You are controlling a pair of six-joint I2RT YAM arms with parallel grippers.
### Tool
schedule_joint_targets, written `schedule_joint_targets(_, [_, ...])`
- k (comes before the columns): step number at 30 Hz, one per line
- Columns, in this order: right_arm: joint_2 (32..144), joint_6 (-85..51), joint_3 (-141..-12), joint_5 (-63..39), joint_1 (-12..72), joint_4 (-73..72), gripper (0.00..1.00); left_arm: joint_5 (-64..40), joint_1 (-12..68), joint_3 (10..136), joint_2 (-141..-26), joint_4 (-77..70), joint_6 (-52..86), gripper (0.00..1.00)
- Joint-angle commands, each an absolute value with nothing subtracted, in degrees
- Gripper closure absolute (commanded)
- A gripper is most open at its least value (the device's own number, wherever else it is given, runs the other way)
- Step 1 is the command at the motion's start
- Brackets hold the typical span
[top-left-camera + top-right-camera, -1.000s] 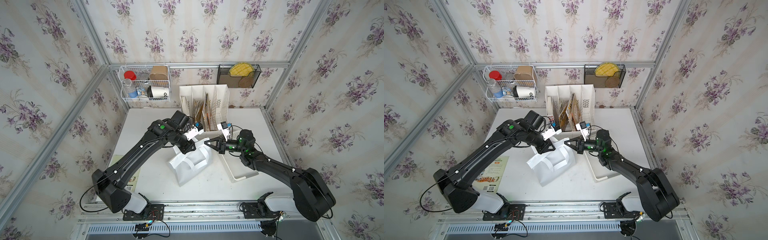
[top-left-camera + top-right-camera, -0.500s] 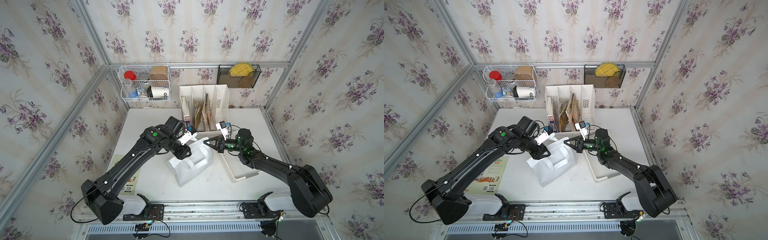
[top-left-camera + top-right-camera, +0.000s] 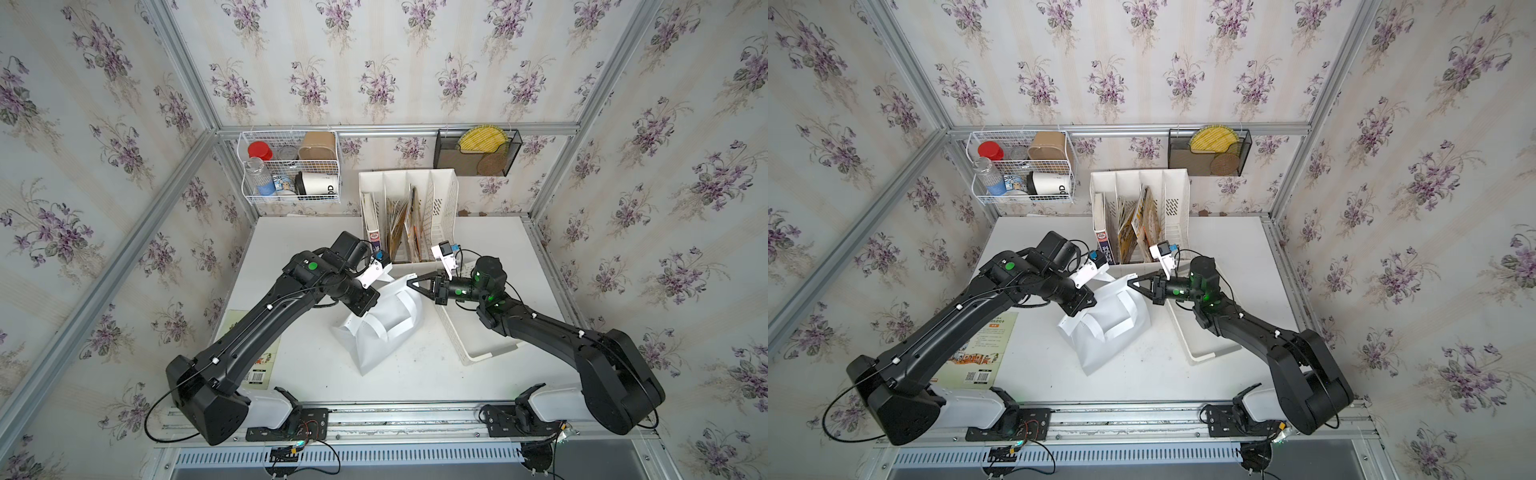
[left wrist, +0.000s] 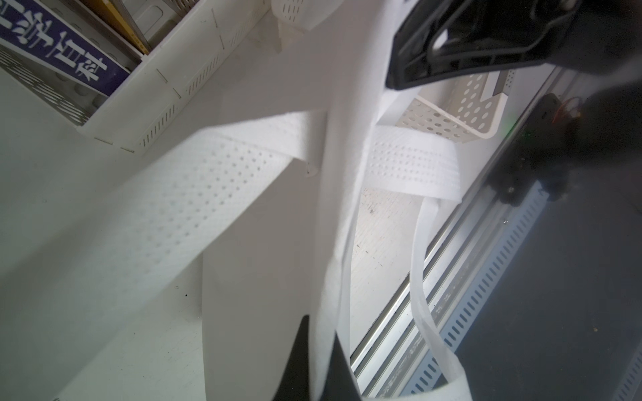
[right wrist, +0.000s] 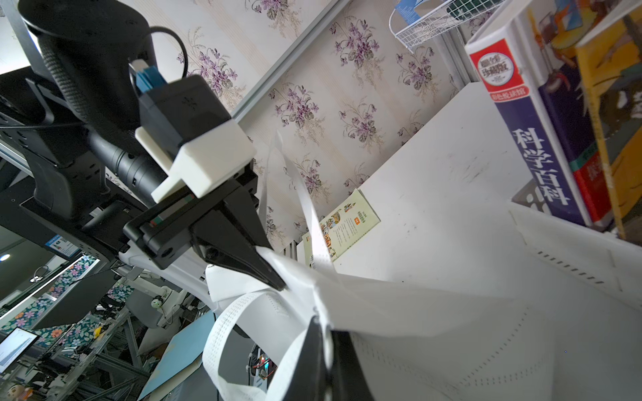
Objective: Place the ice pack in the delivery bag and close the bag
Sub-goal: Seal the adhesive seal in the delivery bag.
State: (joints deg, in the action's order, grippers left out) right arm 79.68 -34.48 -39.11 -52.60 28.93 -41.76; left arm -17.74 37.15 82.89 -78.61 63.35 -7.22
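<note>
The delivery bag (image 3: 386, 332) (image 3: 1113, 332), a white soft tote with flat white strap handles (image 4: 410, 163), is held up by its rim mid-table in both top views. My left gripper (image 3: 360, 311) (image 3: 1077, 309) is shut on the bag's left rim; in the left wrist view its jaws (image 4: 319, 364) pinch the white fabric. My right gripper (image 3: 409, 284) (image 3: 1129, 284) is shut on the opposite rim, and the right wrist view shows fabric pinched between its fingers (image 5: 324, 347). The rim is stretched between the two grippers. The ice pack is not in view.
A white perforated basket (image 3: 469, 332) lies right of the bag, under my right arm. A white file organizer with books (image 3: 409, 220) stands behind the bag. A booklet (image 3: 262, 361) lies at the table's left. A wire basket (image 3: 291, 170) and black mesh holder (image 3: 478, 151) hang on the back wall.
My left gripper shifted slightly toward the front and closed on the bag's left rim. The right gripper kept its grip in place.
</note>
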Motion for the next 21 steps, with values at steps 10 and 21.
schedule_joint_targets(10, [80.72,-34.62,-39.98,-50.61,28.92,-41.12,1.00,-18.13,37.18,82.64,-70.71,64.57,-2.59,0.58])
schedule_joint_targets(21, [80.66,-34.97,-40.41,-50.82,28.92,-41.00,1.00,-11.41,37.18,77.48,-68.90,64.80,-2.55,0.56])
